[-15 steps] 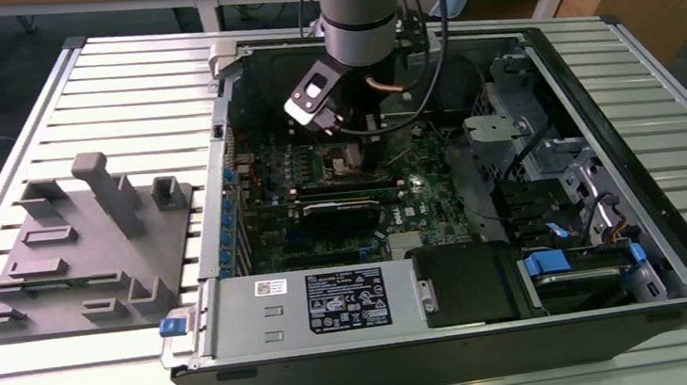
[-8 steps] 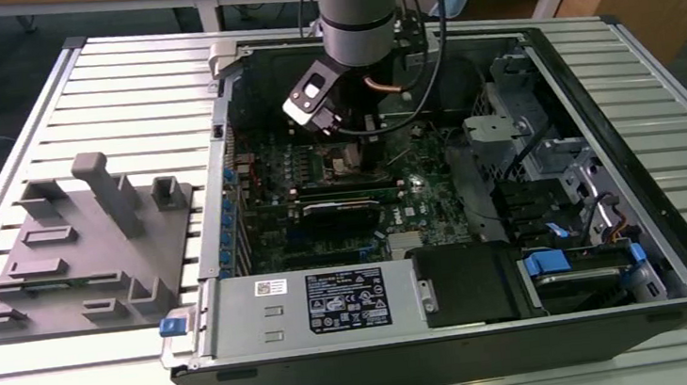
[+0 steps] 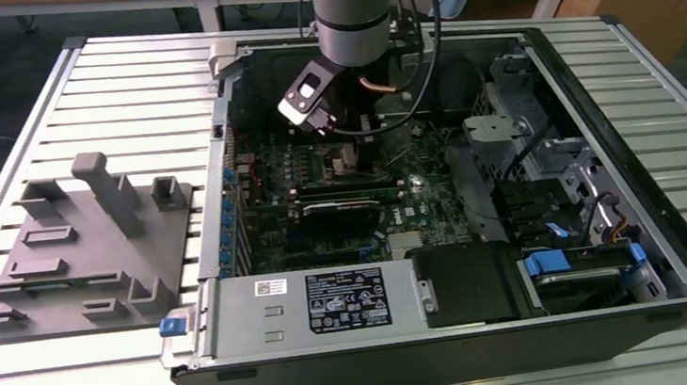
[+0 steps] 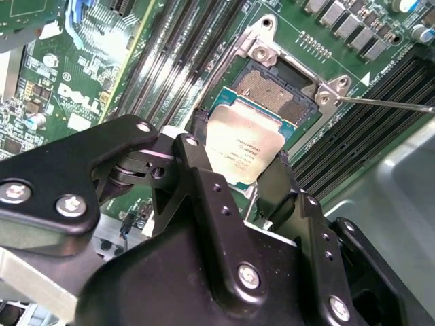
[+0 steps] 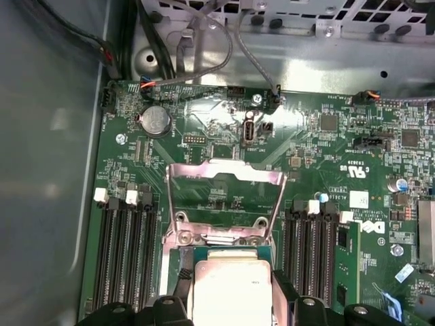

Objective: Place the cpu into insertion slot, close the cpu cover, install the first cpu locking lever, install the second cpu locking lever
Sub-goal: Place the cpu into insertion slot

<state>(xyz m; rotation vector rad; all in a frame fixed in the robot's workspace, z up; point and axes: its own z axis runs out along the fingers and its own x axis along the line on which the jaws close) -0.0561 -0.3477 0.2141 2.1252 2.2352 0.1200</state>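
In both wrist views my gripper is shut on the cpu, a flat silver square held by its two opposite edges between black fingers. The chip hovers, slightly tilted, over the near part of the insertion slot, whose gold-tan contact field shows beyond it. The cpu cover, a metal frame with a square window, stands swung open behind the socket. A thin locking lever sticks out sideways from the socket corner. In the exterior view the arm reaches down into the open computer case.
Black memory slots flank the socket on both sides. A black expansion card lies across the green motherboard. The case walls and a power supply box the work area in. A grey fixture sits on the table at the exterior view's left.
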